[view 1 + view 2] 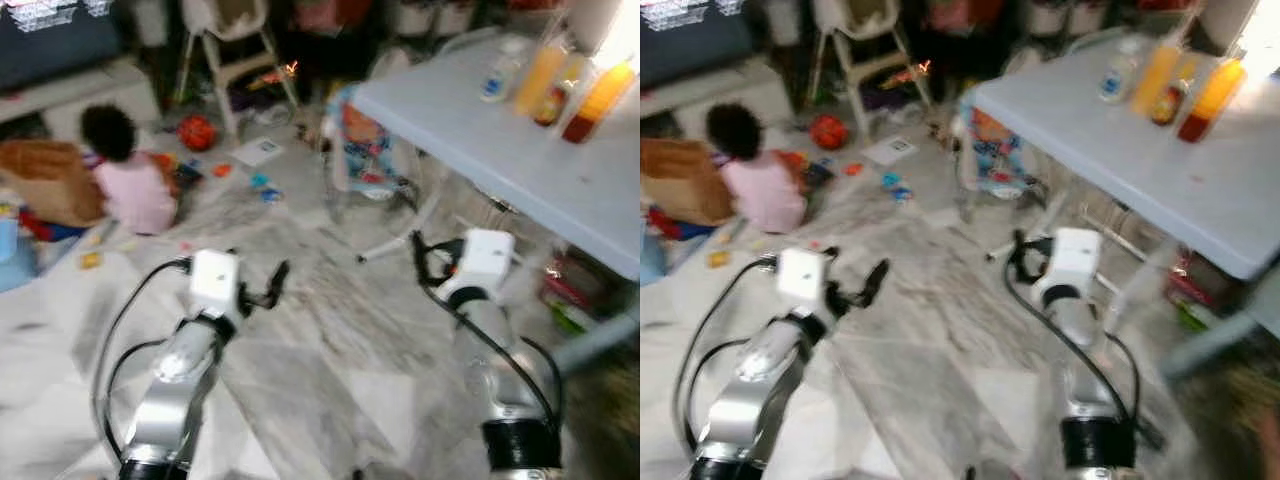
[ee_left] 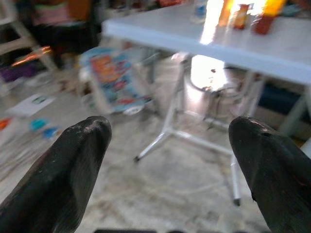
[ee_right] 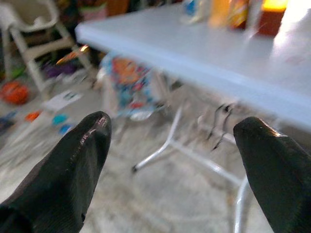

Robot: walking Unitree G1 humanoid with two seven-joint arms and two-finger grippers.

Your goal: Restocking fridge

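Left gripper (image 2: 167,160) fingers spread wide apart, empty, held out over the marble floor (image 1: 330,370); right gripper (image 3: 170,165) same, fingers well apart, nothing between them, also above the floor. Both point toward a white folding table (image 1: 520,150) on the robot's right. On the table's far end stand the task items: a tall bottle of orange juice (image 1: 541,75), a second orange-red bottle (image 1: 600,100), a small dark bottle (image 1: 553,103) between them, and a clear bottle with a blue label (image 1: 497,72) just beside. All upright, well apart from both grippers. Head views blurred. Under the table's near corner, a colourful baby seat (image 1: 365,150). Further back a white high chair (image 1: 235,50). On the left a small person in pink (image 1: 130,175) sits on the floor, near a brown paper bag (image 1: 45,180), an orange ball (image 1: 197,131) and scattered toys.
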